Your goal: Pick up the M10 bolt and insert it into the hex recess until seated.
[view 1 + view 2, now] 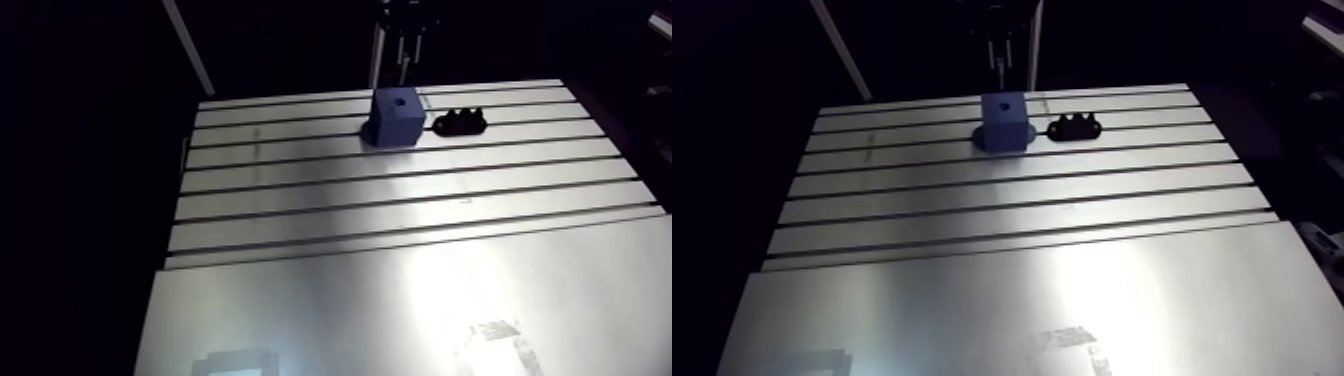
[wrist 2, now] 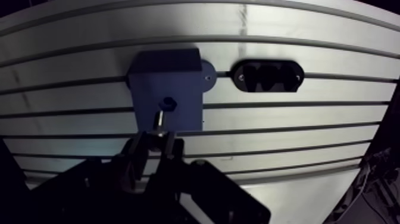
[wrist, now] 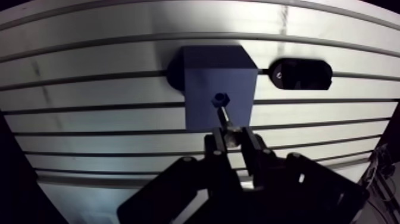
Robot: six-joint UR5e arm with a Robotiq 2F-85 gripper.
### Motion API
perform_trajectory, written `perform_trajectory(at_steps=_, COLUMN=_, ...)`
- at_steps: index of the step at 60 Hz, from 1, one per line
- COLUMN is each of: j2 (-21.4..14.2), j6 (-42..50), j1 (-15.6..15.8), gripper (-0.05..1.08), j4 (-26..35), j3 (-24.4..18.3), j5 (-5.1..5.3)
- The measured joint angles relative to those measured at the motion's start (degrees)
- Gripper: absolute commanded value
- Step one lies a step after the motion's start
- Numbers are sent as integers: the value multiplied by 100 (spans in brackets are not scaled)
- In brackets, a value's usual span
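A blue block [image 1: 397,118] stands at the far side of the slotted table [image 1: 400,200]. A small hex recess [image 3: 220,98] is in the block's top face. In the wrist view my gripper [image 3: 233,144] is shut on the M10 bolt [image 3: 229,128], held by its head between the fingers. The shank points down at the block, and its tip is still in the air, short of the recess. The tip has not entered the recess. In the arm view the gripper [image 1: 402,30] hangs directly above the block, mostly in the dark.
A black oval holder [image 1: 460,122] with scalloped pockets is fixed to the table just beside the block, on the gripper's right in the wrist view. A smooth metal sheet [image 1: 400,310] covers the near part of the table.
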Motion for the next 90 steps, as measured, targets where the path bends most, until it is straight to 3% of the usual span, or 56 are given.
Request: perform_trajectory(at_steps=90, j2=144, j6=11, j1=5, gripper=81, j4=-110, j3=95, j5=-16)
